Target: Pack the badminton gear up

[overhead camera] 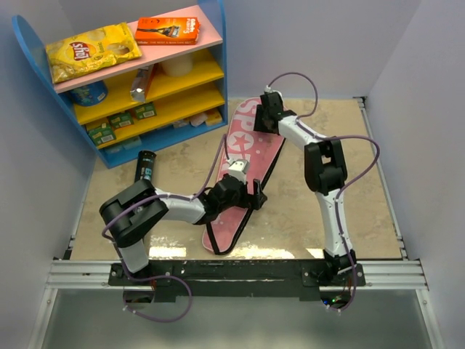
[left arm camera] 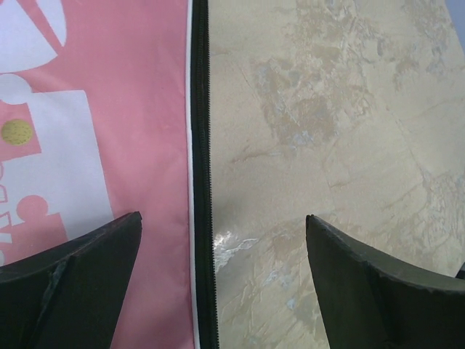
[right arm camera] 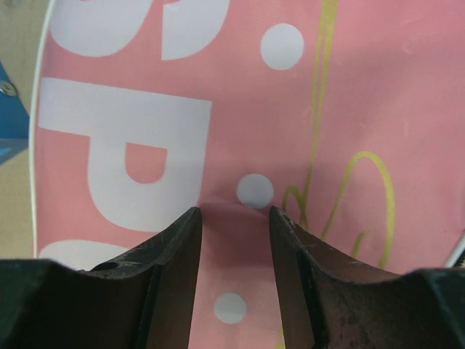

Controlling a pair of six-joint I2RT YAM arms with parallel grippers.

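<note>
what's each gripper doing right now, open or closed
left gripper: open, holding nothing
right gripper: part open, around a fold of the pink cover

A blue shelf unit (overhead camera: 29,40) stands in the far left corner of the beige marbled bench (overhead camera: 312,145). On its pink top board lie a yellow chip bag (overhead camera: 92,51) and, just beside it, an orange box (overhead camera: 167,30). The yellow boards below hold a blue tub (overhead camera: 91,93), a silvery packet (overhead camera: 140,82) and small green boxes (overhead camera: 102,131).
</note>
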